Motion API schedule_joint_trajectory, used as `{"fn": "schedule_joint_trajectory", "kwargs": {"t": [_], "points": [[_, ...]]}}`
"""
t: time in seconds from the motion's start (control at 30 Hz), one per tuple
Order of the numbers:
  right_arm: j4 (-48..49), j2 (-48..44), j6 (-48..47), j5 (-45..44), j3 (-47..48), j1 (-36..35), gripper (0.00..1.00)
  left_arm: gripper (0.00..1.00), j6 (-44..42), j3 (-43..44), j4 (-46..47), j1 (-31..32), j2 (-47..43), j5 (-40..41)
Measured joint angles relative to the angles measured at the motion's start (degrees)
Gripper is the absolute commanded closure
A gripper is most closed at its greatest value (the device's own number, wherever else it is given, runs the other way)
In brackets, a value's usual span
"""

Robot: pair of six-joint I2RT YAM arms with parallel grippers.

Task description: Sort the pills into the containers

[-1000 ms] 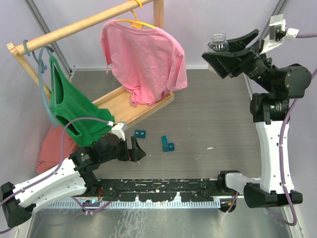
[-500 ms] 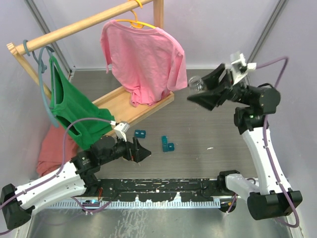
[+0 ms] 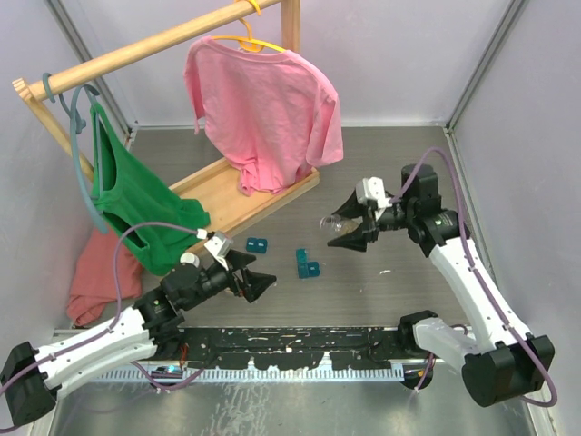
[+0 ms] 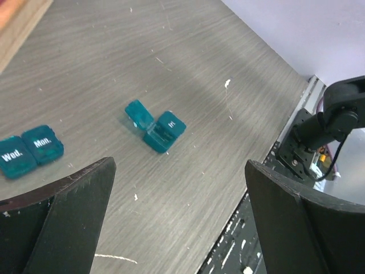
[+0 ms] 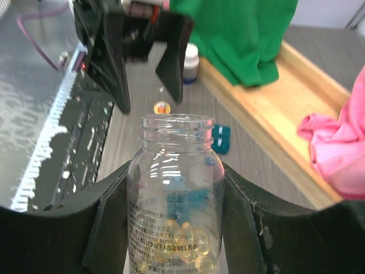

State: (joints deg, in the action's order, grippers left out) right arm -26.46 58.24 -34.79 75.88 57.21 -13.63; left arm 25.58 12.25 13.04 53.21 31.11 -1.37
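Grey counter (image 3: 385,156) carries both containers (image 3: 306,264) just off the clothes rack (image 3: 236,195): probably light, slick, easily nudged. Right gripper (image 3: 343,229) clamps the rigid, slippery pill bottle (image 5: 175,188) mid-body; left gripper (image 3: 254,275) gapes wide, empty.

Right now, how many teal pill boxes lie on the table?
2: a closed box marked Wed. and Mon., and, right of it, a box with one lid open.

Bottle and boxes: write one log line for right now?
right gripper: shut on pill bottle, uncapped | left gripper: open, empty | containers: two on table, one lid open
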Motion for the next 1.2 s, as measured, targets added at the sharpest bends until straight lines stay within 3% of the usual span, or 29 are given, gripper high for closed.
{"fn": "schedule_joint_trajectory", "kwargs": {"t": [0.23, 0.47, 0.77, 1.2], "points": [[-10.6, 5.3, -22.2, -9.1, -7.1, -3.2, 0.99, 0.00, -2.8, -0.4, 3.0, 0.0, 1.8, 5.7], [-11.5, 9.9, -31.1, -18.3, -10.5, -8.1, 0.99, 0.02, -2.7, 0.2, -3.1, 0.0, 3.3, 17.4], [-8.2, 18.4, -32.8, -28.7, -10.5, -14.9, 0.99, 0.02, -4.1, 3.1, -10.5, 0.0, 5.4, 27.0], [-5.6, 23.7, -29.2, -37.7, -10.5, -19.7, 0.99, 0.02, -4.1, 0.5, -11.6, 0.0, 1.7, 30.5]]}}
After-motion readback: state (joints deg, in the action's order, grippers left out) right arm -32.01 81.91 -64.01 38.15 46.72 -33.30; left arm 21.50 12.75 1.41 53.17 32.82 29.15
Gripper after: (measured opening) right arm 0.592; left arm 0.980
